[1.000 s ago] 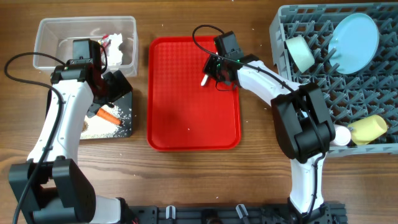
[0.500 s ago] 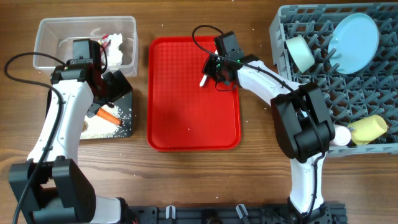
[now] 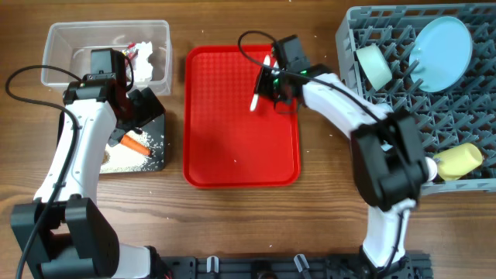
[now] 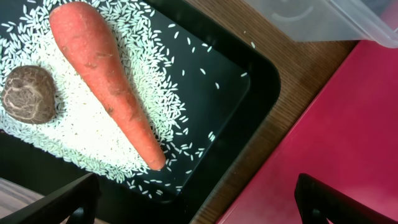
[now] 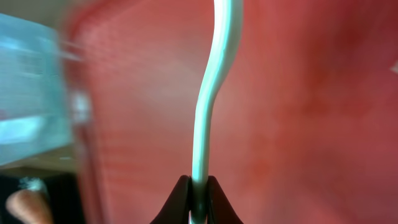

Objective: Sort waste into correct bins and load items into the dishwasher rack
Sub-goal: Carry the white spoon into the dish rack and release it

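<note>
Above the flat red plastic tray (image 3: pixel 232 147), near its far right corner, the slim white spoon (image 3: pixel 260 87) hangs from the right gripper (image 3: pixel 273 84). The wrist view is blurred, yet the two dark fingertips (image 5: pixel 181 191) clearly pinch the spoon's handle, and its curved stem runs away from them over red. Whether its far end touches the tray cannot be told.

To the right stands the large grey pegged plastic crate (image 3: pixel 349 23), holding a round pale-blue plate (image 3: pixel 442 43), a pale bowl (image 3: pixel 373 66) on edge and a yellow cup (image 3: pixel 459 160) lying on its side.

Left of the red tray, the left gripper (image 4: pixel 196 196) hovers with fingers spread wide over the shallow black rectangular tray (image 4: pixel 249 81). An orange carrot (image 4: pixel 112 87) and a small round brown lump (image 4: pixel 28 93) lie there on scattered white rice grains (image 4: pixel 74 137). Beyond it sits the clear rectangular plastic tub (image 3: pixel 58 39).
</note>
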{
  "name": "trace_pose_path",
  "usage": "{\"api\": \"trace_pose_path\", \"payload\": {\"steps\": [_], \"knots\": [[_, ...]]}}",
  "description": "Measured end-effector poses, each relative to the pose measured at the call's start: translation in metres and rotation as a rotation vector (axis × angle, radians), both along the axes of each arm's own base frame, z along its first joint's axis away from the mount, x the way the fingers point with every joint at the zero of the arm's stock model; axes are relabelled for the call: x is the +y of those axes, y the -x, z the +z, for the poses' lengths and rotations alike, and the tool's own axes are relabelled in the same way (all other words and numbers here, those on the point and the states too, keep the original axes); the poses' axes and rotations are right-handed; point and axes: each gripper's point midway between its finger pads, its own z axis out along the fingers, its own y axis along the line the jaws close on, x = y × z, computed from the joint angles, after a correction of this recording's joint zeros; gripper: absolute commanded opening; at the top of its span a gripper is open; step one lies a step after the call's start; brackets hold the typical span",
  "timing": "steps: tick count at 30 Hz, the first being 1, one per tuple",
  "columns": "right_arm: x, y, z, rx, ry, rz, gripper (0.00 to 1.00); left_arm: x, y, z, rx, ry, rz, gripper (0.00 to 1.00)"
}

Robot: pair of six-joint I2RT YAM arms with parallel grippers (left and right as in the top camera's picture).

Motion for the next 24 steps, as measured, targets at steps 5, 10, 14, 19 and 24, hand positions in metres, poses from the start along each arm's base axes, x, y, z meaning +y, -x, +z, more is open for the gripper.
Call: {"api": "trace_pose_path", "payload": {"steps": [5,10,14,19,24], "knots": [[-0.061,0.0,0.144,-0.269,-0.002,-0.069,0.04,0.0,0.0,0.0,0.0,0.0,0.0,1.0],[-0.184,0.012,0.182,-0.293,0.111,-0.291,0.04,0.0,0.0,0.0,0.0,0.0,0.0,1.0],[-0.289,0.041,0.18,-0.197,0.172,-0.53,0.04,0.0,0.0,0.0,0.001,0.0,0.0,1.0],[-0.382,0.1,0.153,0.042,0.189,-0.918,0.04,0.0,0.0,0.0,0.001,0.0,0.0,1.0],[-0.431,0.136,0.135,0.129,0.245,-1.183,0.05,0.0,0.0,0.0,0.0,0.0,0.0,1.0]]}}
